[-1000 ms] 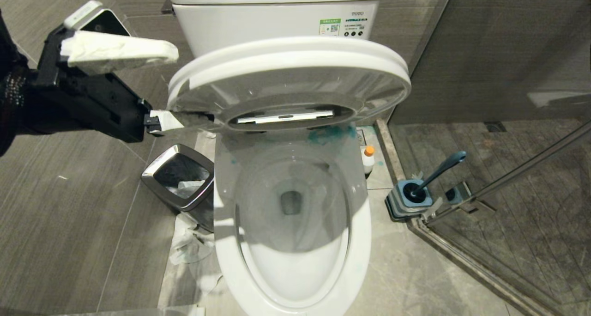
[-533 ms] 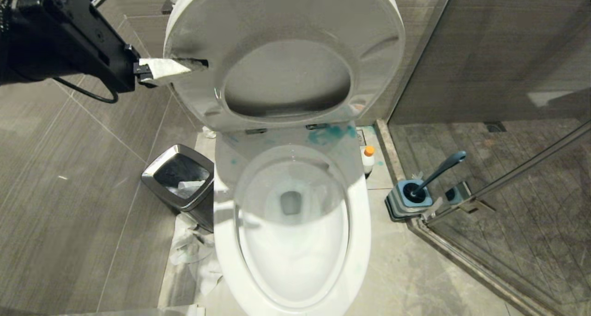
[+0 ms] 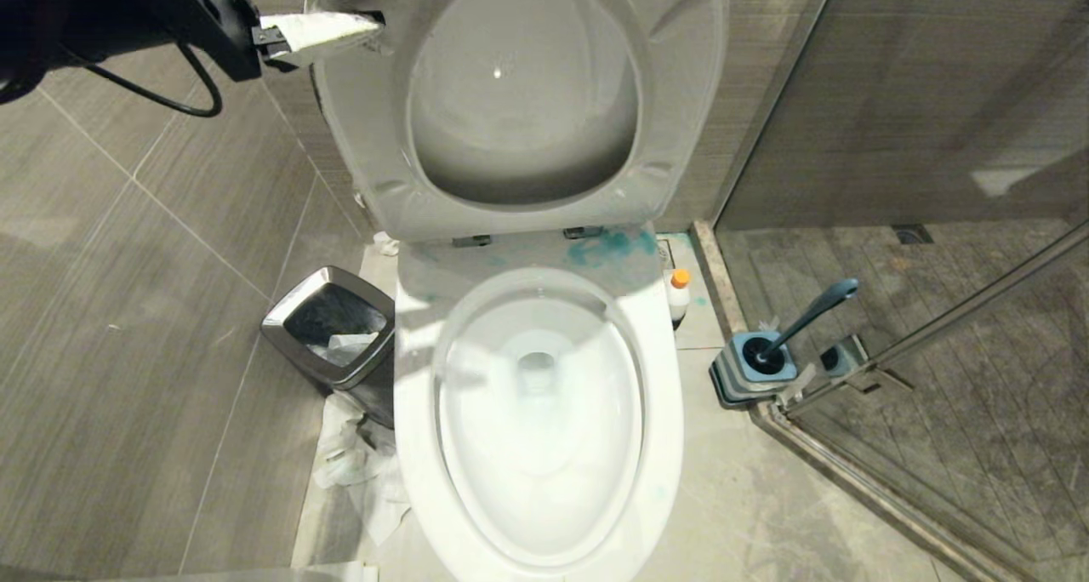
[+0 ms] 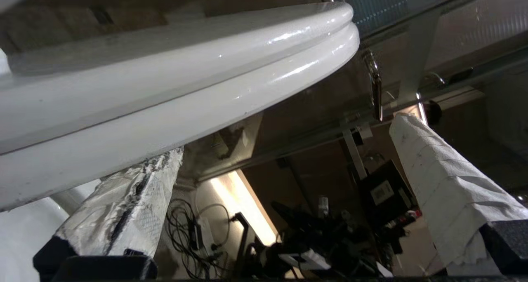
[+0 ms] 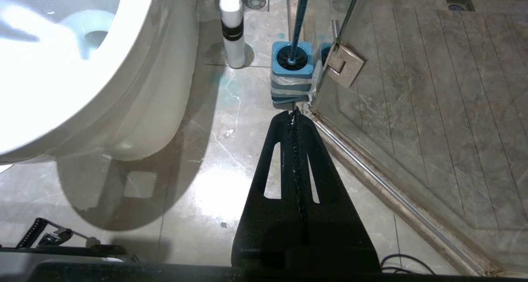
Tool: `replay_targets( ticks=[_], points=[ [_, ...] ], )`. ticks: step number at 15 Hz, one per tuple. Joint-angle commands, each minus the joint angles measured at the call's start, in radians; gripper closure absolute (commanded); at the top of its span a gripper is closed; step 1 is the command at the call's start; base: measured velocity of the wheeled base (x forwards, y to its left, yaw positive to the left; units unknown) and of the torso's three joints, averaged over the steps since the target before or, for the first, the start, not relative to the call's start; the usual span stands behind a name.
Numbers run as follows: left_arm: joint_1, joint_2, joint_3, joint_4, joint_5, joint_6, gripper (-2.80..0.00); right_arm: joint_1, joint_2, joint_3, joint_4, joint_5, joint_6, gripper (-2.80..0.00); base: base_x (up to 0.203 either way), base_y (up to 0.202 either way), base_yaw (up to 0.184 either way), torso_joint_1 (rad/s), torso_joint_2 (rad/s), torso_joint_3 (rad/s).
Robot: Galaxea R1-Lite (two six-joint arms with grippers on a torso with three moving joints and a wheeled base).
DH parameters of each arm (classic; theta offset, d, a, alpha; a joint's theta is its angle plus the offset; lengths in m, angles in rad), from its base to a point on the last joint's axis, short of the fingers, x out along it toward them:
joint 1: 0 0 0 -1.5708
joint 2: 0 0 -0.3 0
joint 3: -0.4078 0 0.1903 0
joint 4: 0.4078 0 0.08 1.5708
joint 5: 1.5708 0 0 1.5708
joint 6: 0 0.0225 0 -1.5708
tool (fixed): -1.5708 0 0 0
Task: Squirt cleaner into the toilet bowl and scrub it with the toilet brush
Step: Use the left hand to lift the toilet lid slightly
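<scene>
The white toilet bowl stands uncovered, water in its bottom. Its seat and lid are raised nearly upright together. My left gripper is open at the top left of the head view. One of its white-wrapped fingers rests against the left edge of the raised seat; nothing lies between the jaws. The cleaner bottle, white with an orange cap, stands on the floor right of the toilet. The blue toilet brush sits in its holder. My right gripper hangs shut above the floor, near that holder.
A chrome trash bin stands left of the toilet, with crumpled paper on the floor beside it. A glass shower door and its threshold run along the right. Blue stains mark the rim behind the bowl.
The seat and lid swung from half raised to nearly upright. My left gripper rose with them toward the top of the head view, its finger staying on the edge.
</scene>
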Motion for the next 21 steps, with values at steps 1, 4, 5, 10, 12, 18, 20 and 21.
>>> replay_targets(
  ticks=[1,4,5,10,12,18,20,21],
  points=[
    [-0.001,0.101,-0.095,0.002,0.056,-0.003,-2.8,0.0,0.0,0.0,0.0,0.0,0.0,0.0,0.0,0.0,0.0,0.0,0.0,0.0],
    [-0.007,0.18,-0.196,0.002,0.196,-0.002,-2.8,0.0,0.0,0.0,0.0,0.0,0.0,0.0,0.0,0.0,0.0,0.0,0.0,0.0],
    [-0.01,0.203,-0.223,0.002,0.24,-0.001,-2.8,0.0,0.0,0.0,0.0,0.0,0.0,0.0,0.0,0.0,0.0,0.0,0.0,0.0],
    [-0.024,0.268,-0.274,-0.055,0.449,0.012,-2.8,0.0,0.0,0.0,0.0,0.0,0.0,0.0,0.0,0.0,0.0,0.0,0.0,0.0],
    [-0.025,0.273,-0.274,-0.075,0.465,0.014,-2.8,0.0,0.0,0.0,0.0,0.0,0.0,0.0,0.0,0.0,0.0,0.0,0.0,0.0],
    [-0.088,0.29,-0.274,-0.11,0.682,0.057,-2.8,0.0,0.0,0.0,0.0,0.0,0.0,0.0,0.0,0.0,0.0,0.0,0.0,0.0],
    [-0.089,0.288,-0.272,-0.111,0.691,0.063,-2.8,0.0,0.0,0.0,0.0,0.0,0.0,0.0,0.0,0.0,0.0,0.0,0.0,0.0],
    [-0.093,0.287,-0.272,-0.111,0.718,0.072,-2.8,0.0,0.0,0.0,0.0,0.0,0.0,0.0,0.0,0.0,0.0,0.0,0.0,0.0]
  ],
)
